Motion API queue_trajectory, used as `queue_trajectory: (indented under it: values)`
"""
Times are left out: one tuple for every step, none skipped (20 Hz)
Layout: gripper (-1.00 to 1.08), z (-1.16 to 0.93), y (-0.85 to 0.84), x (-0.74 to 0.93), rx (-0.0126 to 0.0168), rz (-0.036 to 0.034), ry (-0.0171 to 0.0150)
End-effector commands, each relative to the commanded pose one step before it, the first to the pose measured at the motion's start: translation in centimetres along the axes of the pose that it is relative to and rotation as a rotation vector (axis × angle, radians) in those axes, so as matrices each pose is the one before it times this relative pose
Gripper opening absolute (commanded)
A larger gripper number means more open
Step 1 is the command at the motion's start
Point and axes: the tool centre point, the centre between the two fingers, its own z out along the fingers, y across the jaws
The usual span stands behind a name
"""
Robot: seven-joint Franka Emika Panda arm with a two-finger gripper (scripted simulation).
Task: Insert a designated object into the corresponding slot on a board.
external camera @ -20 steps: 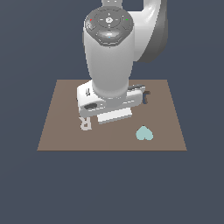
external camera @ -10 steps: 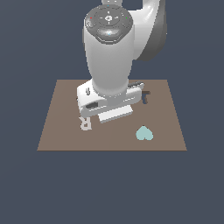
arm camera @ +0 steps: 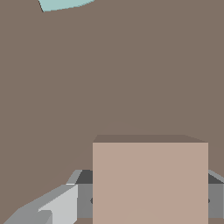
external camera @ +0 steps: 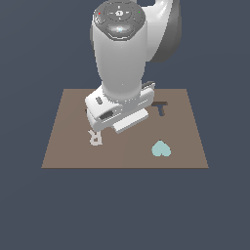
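Note:
In the wrist view the tan square tile sits between my gripper's fingers, just above the brown board. One grey finger shows on one side of the tile, and the edge of the other finger shows on the opposite side. The gripper is shut on the tile. In the exterior view the arm's hand hangs low over the board and hides the tile, the fingers and most of the square slot.
A whitish letter R lies just below the hand. A teal heart lies towards the exterior view's right; its edge also shows in the wrist view. A dark T-shaped recess is at the board's far right.
The hand has shifted slightly towards the exterior view's left and a little towards its top. More of the T-shaped recess shows, and the top of the R is covered.

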Motion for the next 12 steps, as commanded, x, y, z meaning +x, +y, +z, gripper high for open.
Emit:
queue_trajectory:
  values:
    - [-1.0,-0.077,-0.085,-0.501,-0.0006,-0.07451,0.00068]
    - [-1.0,-0.018,-0.05,-0.225,-0.00003,-0.03261,0.00003]
    - [-1.0,-0.019,-0.051,-0.235,-0.00003,-0.03392,0.00003]
    - [-1.0,-0.019,-0.053,-0.244,-0.00003,-0.03521,0.00003]
    - [-1.0,-0.02,-0.054,-0.253,-0.00003,-0.03649,0.00003]
    - [-1.0,-0.021,-0.055,-0.262,-0.00004,-0.03774,0.00003]
    - [-1.0,-0.021,-0.057,-0.271,-0.00004,-0.0389,0.00002]
    - [-1.0,-0.021,-0.056,-0.272,-0.00004,-0.03903,0.00002]
    - [-1.0,-0.021,-0.056,-0.271,-0.00004,-0.03883,0.00002]
    - [-1.0,-0.021,-0.055,-0.27,-0.00004,-0.03864,0.00002]
    - [-1.0,-0.021,-0.054,-0.269,-0.00004,-0.03845,0.00001]
    - [-1.0,-0.02,-0.054,-0.269,-0.00003,-0.03827,0.00001]
